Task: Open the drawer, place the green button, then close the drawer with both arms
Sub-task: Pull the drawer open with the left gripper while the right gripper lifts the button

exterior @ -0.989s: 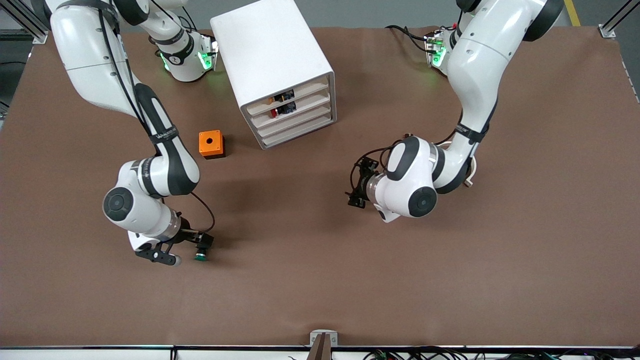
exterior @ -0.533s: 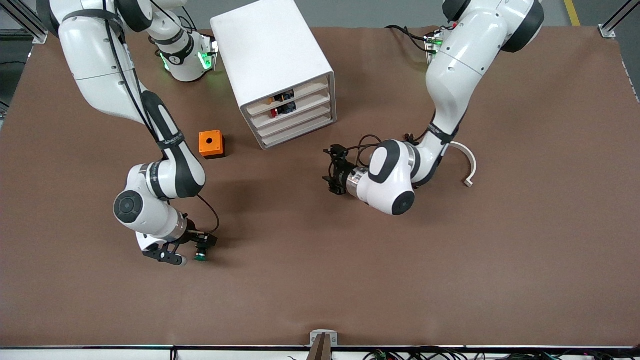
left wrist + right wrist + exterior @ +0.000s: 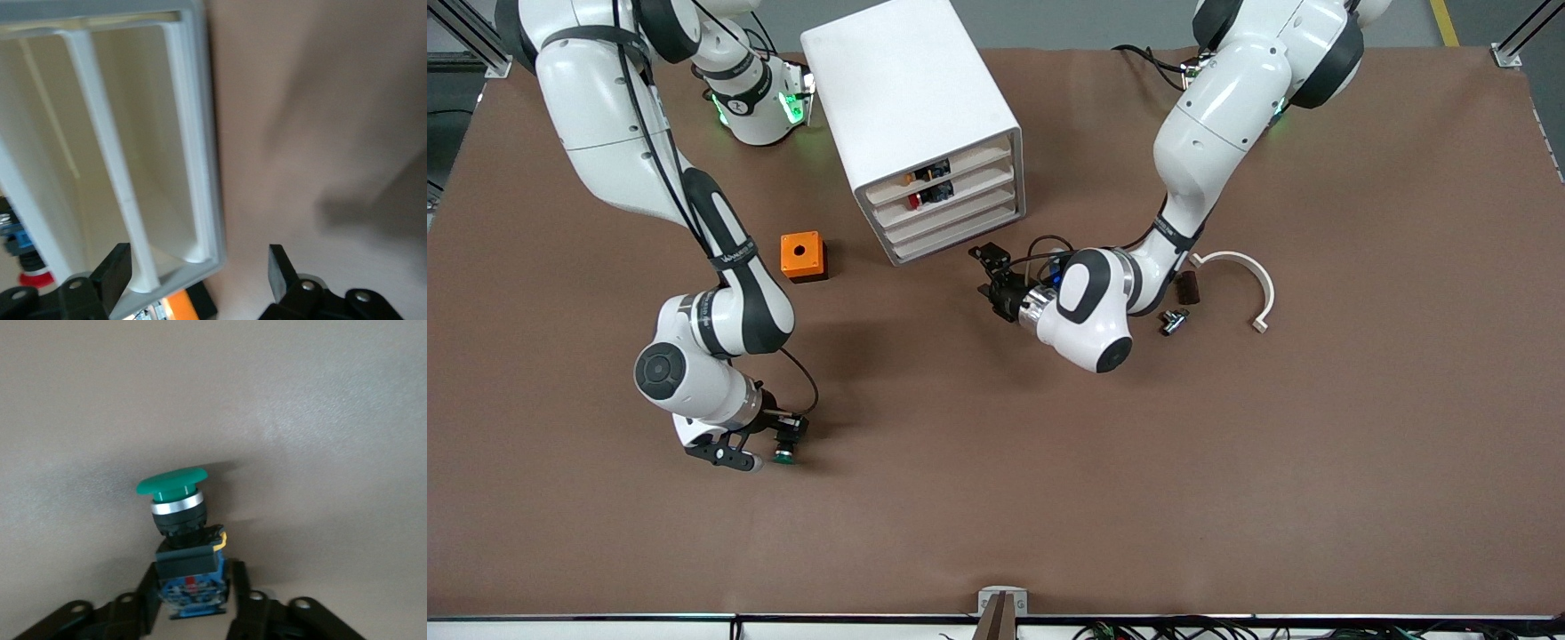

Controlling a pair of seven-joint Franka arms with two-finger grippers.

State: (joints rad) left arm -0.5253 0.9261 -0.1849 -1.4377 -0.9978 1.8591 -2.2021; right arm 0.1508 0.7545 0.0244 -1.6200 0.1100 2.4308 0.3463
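Observation:
The white four-drawer cabinet (image 3: 911, 107) stands near the arms' bases. Its third drawer (image 3: 953, 217) is shut. My left gripper (image 3: 985, 272) is open and empty, low in front of the cabinet's lower corner and apart from it. The left wrist view shows its fingers (image 3: 117, 272) spread around the cabinet's frame corner (image 3: 200, 200). My right gripper (image 3: 781, 437) is shut on the green-capped button (image 3: 784, 458), low over the bare table. In the right wrist view the fingers (image 3: 240, 600) clamp the button's blue body (image 3: 192, 587), with the green cap (image 3: 172, 483) pointing away.
An orange box (image 3: 803, 256) sits beside the cabinet toward the right arm's end. A red-capped button (image 3: 914, 201) lies in an upper drawer. A white curved piece (image 3: 1249, 280) and two small dark parts (image 3: 1185, 287) lie by the left arm's elbow.
My left arm has swung toward the cabinet, bringing its gripper up to the drawer fronts and uncovering the small parts. My right gripper has barely shifted with the button.

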